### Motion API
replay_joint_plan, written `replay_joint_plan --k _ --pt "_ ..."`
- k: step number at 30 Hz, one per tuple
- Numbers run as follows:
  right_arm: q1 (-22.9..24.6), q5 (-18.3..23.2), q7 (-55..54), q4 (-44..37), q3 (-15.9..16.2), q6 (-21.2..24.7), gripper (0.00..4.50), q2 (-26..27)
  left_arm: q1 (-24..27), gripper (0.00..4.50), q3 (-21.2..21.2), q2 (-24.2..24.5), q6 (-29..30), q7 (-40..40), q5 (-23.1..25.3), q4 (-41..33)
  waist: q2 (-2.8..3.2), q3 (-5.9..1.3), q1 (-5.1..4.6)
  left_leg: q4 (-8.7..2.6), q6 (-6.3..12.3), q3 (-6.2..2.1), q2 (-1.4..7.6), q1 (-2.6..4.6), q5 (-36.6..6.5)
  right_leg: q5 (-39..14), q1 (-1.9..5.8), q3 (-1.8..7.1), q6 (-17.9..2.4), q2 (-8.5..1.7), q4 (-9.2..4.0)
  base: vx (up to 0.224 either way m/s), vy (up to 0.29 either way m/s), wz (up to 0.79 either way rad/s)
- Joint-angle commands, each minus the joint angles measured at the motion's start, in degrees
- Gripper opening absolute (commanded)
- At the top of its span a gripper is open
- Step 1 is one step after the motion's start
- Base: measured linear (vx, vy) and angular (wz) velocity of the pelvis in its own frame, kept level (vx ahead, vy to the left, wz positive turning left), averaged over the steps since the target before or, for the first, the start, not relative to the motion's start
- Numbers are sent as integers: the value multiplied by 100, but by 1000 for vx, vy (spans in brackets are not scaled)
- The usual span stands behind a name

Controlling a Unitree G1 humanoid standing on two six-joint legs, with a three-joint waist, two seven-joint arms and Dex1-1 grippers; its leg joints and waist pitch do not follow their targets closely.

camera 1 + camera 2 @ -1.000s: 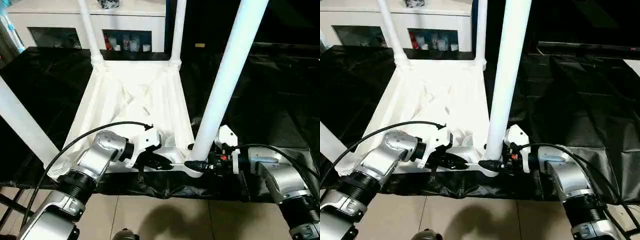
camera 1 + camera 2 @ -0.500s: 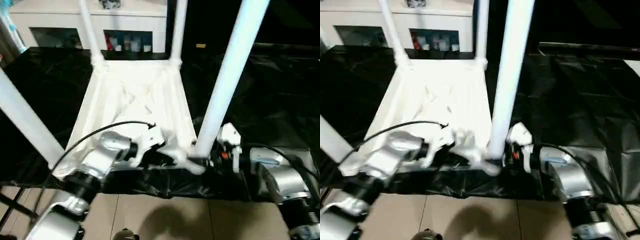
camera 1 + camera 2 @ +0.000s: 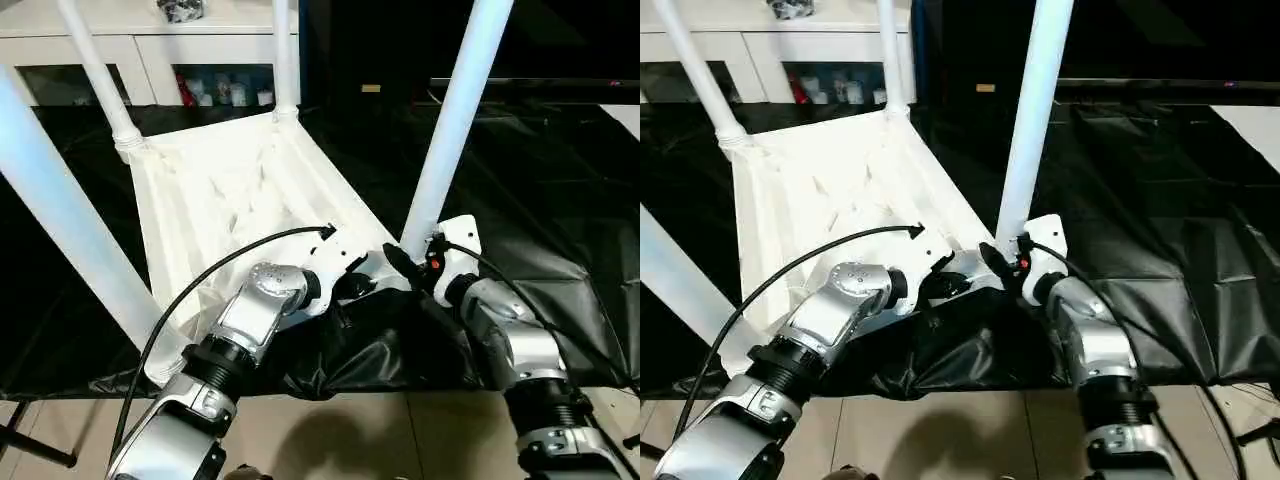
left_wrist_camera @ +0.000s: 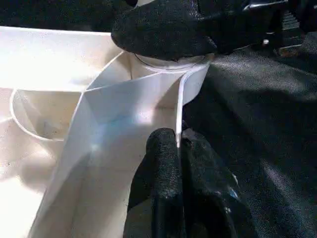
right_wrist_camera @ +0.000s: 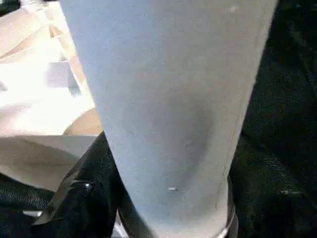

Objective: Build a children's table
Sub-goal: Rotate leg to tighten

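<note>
The children's table lies upside down on a black sheet, its white top point(image 3: 230, 190) ribbed on the underside. Its legs stand upright in the corner sockets: two far legs point(image 3: 95, 75) point(image 3: 283, 50), a near left leg point(image 3: 60, 210) and a near right leg point(image 3: 450, 130). My left gripper point(image 3: 350, 285) is shut on the top's near rim point(image 4: 179, 106), beside the near right corner. My right gripper point(image 3: 405, 262) is closed around the base of the near right leg point(image 5: 168, 99), one black finger point(image 5: 74, 198) beside it.
A white cabinet point(image 3: 200, 40) with glass doors stands behind the table. The black sheet point(image 3: 540, 200) covers the work surface and bunches up in a fold point(image 3: 370, 345) under the near right corner. Tiled floor point(image 3: 400, 440) lies below the front edge.
The view has swung. The table top now sits turned, its near right corner farther from the front edge, and the sheet has bunched beneath it. Both grips are unchanged.
</note>
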Motion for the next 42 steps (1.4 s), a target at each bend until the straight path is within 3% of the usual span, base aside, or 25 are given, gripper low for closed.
replay_joint_plan --k 1,6,12,15,19,20,22,25,28,31,38,42 --pt "81 351 472 -170 353 115 314 323 25 0 -23 -116 -318 -49 -142 -299 -76 -372 37 -356 293 -56 123 54 -1047 -1185 310 239 -1073 -446 -473 0 0 0" --pt "146 438 919 -399 423 171 372 115 130 0 -120 68 -506 -507 -270 -480 -90 -375 33 -357 327 -53 128 42 -1019 -1138 321 250 -1046 -453 -463 0 0 0" --pt "318 235 2085 -610 954 -10 377 -598 197 0 -161 431 -574 -1134 -391 -522 -90 -351 57 -360 317 -43 138 60 -1144 -1345 288 258 -1027 -454 -488 0 0 0" --pt "369 402 2599 -731 1007 68 377 -826 237 0 -145 604 -630 -1615 -557 -526 -103 -348 72 -356 321 -45 129 60 -1208 -1513 298 253 -990 -457 -497 0 0 0" --pt "408 456 3052 -824 1091 40 377 -1035 253 0 -226 822 -633 -2063 -601 -575 -93 -358 103 -358 356 -48 153 65 -1092 -1360 282 258 -1028 -452 -471 0 0 0" --pt "420 480 3265 -859 1125 37 352 -1126 276 0 -294 952 -594 -2362 -645 -639 -88 -363 121 -359 361 -51 161 64 -1099 -1294 284 254 -1070 -451 -453 0 0 0" --pt "431 510 3499 -906 1194 58 352 -1247 298 0 -353 1082 -558 -2646 -680 -706 -82 -370 153 -350 387 -40 166 73 -1063 -1203 278 255 -1106 -447 -442 0 0 0" --pt "420 427 3718 -878 1350 -3 317 -1415 288 0 -357 1158 -632 -2799 -680 -675 -77 -366 194 -350 381 -34 184 94 -1058 -1131 251 257 -1163 -440 -436 0 0 0" --pt "403 313 3892 -815 1428 -86 298 -1490 265 0 -380 1228 -652 -2971 -691 -640 -82 -361 266 -351 326 -34 183 92 -1150 -1290 253 263 -1124 -463 -444 0 0 0" --pt "390 307 3937 -810 1454 -101 270 -1504 264 0 -389 1248 -645 -3022 -708 -651 -89 -361 275 -354 299 -40 180 85 -1168 -1372 258 262 -1080 -467 -446 0 0 0" --pt "389 308 4131 -828 1583 -177 260 -1565 258 0 -388 1282 -637 -3160 -701 -638 -95 -384 293 -333 376 -39 175 62 -940 -1072 271 254 -1119 -458 -405 0 0 0" --pt "429 308 4174 -862 1599 -170 259 -1553 262 0 -389 1296 -630 -3156 -693 -642 -92 -379 294 -337 366 -41 179 69 -1009 -1170 264 250 -1119 -461 -418 0 0 0"
